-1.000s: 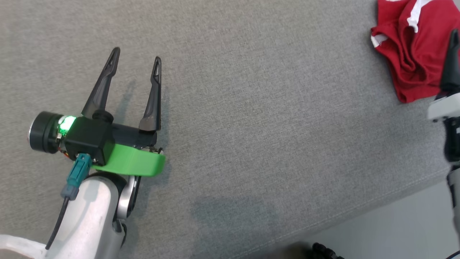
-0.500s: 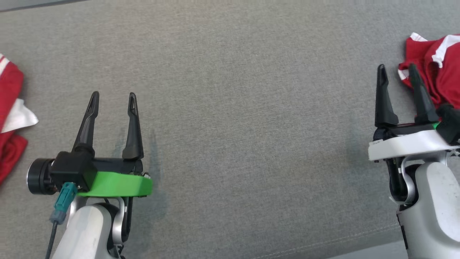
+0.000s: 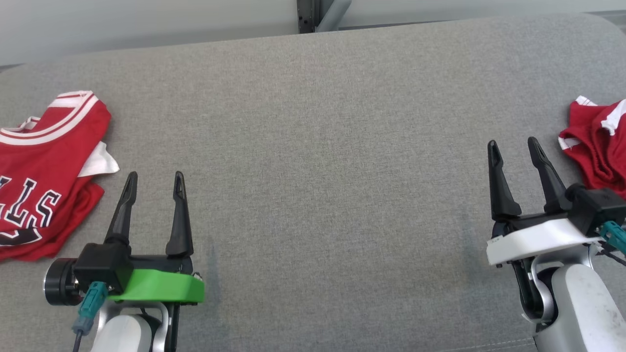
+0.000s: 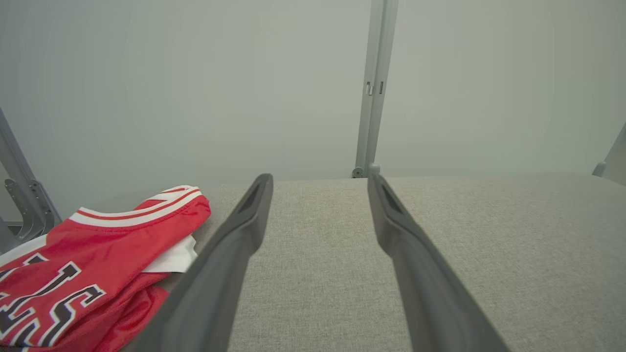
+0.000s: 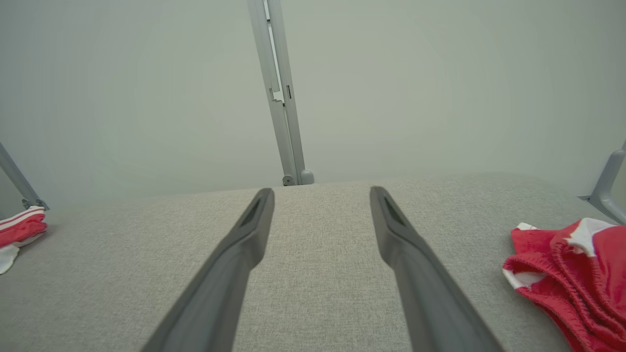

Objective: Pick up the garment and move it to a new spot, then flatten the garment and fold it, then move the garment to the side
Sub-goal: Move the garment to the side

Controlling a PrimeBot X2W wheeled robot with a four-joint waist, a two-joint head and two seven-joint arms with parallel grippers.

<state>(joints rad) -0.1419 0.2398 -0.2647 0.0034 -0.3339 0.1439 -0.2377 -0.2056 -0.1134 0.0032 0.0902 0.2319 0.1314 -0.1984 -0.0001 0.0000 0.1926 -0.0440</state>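
A crumpled red garment (image 3: 599, 142) with white trim is lying at the right edge of a grey padded surface (image 3: 332, 122), just beside the right gripper (image 3: 512, 143). It is looking soft, light and floppy, best pinched at a bunched fold. That gripper and the left gripper (image 3: 155, 175) are standing wide open, holding nothing.

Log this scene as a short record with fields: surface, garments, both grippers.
surface: grey fabric surface
garment at left: red jersey, white trim and lettering, lying fairly flat
garment at right: crumpled red garment, bunched up at the edge of the head view
left gripper: open, holding nothing, fingers beside the jersey, not touching it
right gripper: open, holding nothing, apart from the crumpled garment
background: metal post
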